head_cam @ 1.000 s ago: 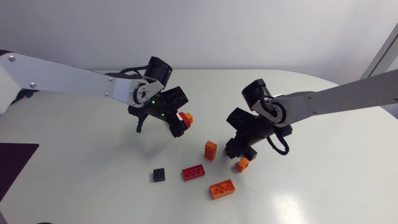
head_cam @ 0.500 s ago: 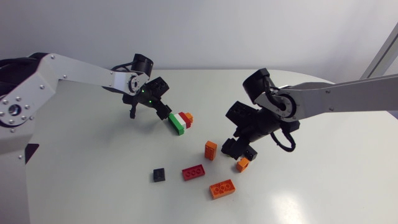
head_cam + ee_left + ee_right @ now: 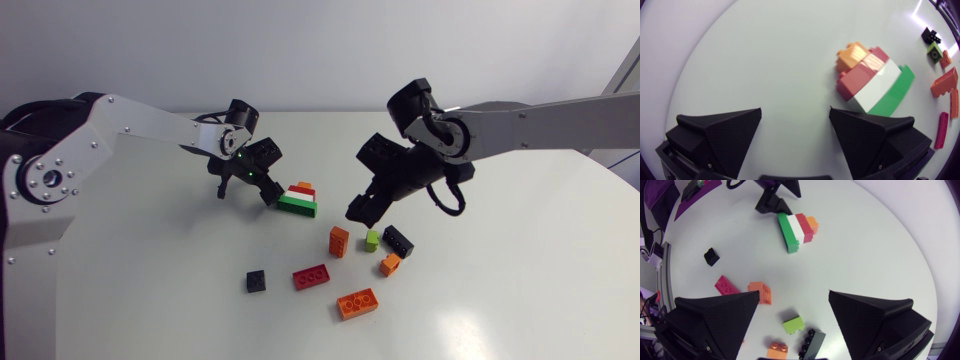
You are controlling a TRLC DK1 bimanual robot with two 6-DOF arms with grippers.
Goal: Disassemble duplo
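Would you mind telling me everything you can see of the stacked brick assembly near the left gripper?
The stacked assembly is four glossy plastic layers joined together: a long green brick, then white, then red, with a small orange brick at the far end. It seems to lie on its side on the white table, apart from the loose bricks. It sits just ahead of the open left gripper, near one finger; whether they touch is unclear.

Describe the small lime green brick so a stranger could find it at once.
On the white table, look just beside the right gripper. The lime brick lies between an orange brick and a long black brick, the only loose green piece.
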